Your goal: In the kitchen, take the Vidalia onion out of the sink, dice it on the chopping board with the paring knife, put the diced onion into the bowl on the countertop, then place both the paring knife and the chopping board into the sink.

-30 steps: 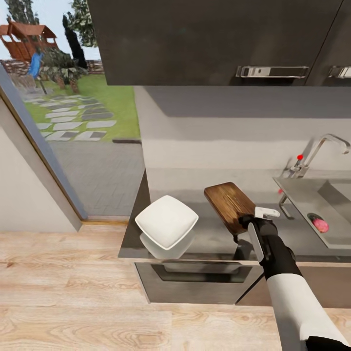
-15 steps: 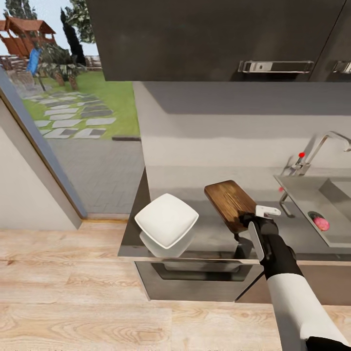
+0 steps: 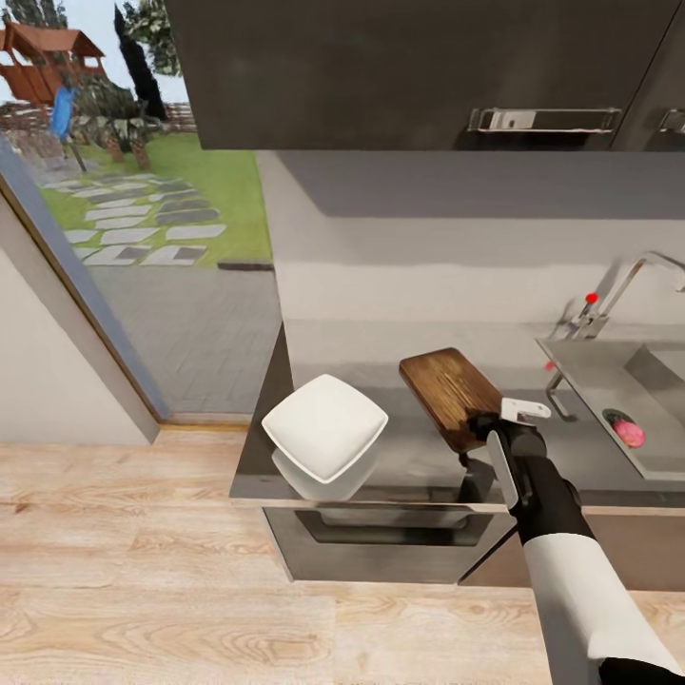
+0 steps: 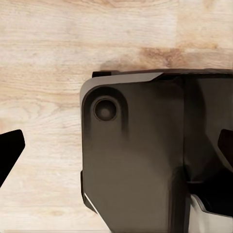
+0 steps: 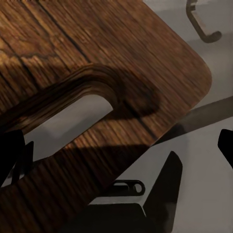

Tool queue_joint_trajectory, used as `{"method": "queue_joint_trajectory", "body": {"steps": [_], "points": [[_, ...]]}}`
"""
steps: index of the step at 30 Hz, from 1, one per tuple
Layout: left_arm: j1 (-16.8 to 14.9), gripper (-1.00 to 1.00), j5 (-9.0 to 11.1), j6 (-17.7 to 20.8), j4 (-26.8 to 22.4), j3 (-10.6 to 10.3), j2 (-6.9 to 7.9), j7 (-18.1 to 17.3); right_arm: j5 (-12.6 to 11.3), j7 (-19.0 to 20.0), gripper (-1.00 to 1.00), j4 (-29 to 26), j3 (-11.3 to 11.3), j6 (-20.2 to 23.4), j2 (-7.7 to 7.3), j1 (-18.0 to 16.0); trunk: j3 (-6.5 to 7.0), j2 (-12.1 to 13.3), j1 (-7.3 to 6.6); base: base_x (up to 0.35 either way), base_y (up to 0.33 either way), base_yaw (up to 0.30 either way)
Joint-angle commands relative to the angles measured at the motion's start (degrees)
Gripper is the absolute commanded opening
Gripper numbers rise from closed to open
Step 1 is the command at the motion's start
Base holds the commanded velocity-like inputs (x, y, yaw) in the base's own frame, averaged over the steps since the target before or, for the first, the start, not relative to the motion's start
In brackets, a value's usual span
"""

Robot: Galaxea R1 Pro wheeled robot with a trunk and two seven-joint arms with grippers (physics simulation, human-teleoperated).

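Note:
The dark-brown chopping board [image 3: 445, 382] lies on the grey countertop [image 3: 409, 457], and the white square bowl [image 3: 325, 427] stands to its left. My right gripper [image 3: 483, 428] hovers open over the board's near end, one finger over the slot hole [image 5: 73, 119] of the chopping board [image 5: 121, 58], the other beyond the board's edge. The pinkish Vidalia onion [image 3: 627, 434] rests whole in the sink [image 3: 595, 376] at the right, under the chrome tap [image 3: 623, 281]. My left gripper [image 4: 116, 150] is open, low beside the robot's dark body. The paring knife and diced onion are out of view.
Dark wall cabinets [image 3: 409, 67] hang above the counter. A dark drawer front [image 3: 381, 552] sits below the countertop's front edge. A glass door [image 3: 114, 247] to the garden stands at the left, with wooden floor [image 3: 124, 571] in front.
The head camera has tilted slightly, shifting the whole picture. My right gripper stays over the board's near end, nudged only a little.

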Motion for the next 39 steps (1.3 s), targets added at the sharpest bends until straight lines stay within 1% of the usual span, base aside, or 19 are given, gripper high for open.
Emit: {"method": "queue_joint_trajectory", "body": {"steps": [1,6,12,20,23,25,29,39], "points": [[0.0,1.0,-0.03,-0.12,-0.04,-0.01,0.0,0.0,-0.5,-0.26,1.0,2.4,0.03,0.31,-0.01,-0.01,-0.1,-0.06,0.02,0.0,0.0,0.0],[-0.03,1.0,-0.03,-0.12,-0.02,-0.04,0.0,0.0,-0.5,-0.3,1.0,2.4,0.03,0.48,0.01,-0.01,-0.14,-0.06,0.02,0.0,0.0,0.0],[-0.01,1.0,-0.05,-0.12,0.0,-0.01,0.0,0.0,-0.54,-0.29,1.0,2.32,0.03,2.07,0.06,-0.01,-0.15,-0.06,0.02,0.0,0.0,0.0],[-0.03,1.0,-0.12,-0.12,-0.04,-0.03,-0.03,0.0,-0.7,-0.26,1.0,2.3,0.11,2.51,0.25,-0.01,-0.15,-0.06,0.02,0.0,0.0,0.0],[-0.03,1.0,-0.12,-0.12,-0.04,-0.04,-0.01,-0.01,-0.82,-0.26,1.0,2.16,0.08,3.75,0.33,-0.01,-0.15,-0.06,0.02,0.0,0.0,0.0],[-0.02,1.0,-0.12,-0.12,-0.04,-0.04,-0.02,-0.02,-0.84,-0.25,1.0,1.82,0.0,5.76,0.31,-0.01,-0.15,-0.06,0.02,0.0,0.0,0.0],[-0.03,1.0,-0.12,-0.12,-0.04,-0.04,-0.05,-0.03,-0.85,-0.2,1.0,1.65,-0.05,6.88,0.21,-0.01,-0.15,-0.06,0.02,0.0,0.0,0.0],[-0.03,1.0,-0.12,-0.12,-0.04,-0.04,-0.01,-0.08,-0.77,-0.17,1.0,1.54,-0.12,7.38,0.23,-0.01,-0.15,-0.06,0.02,0.0,0.0,0.0]]}}
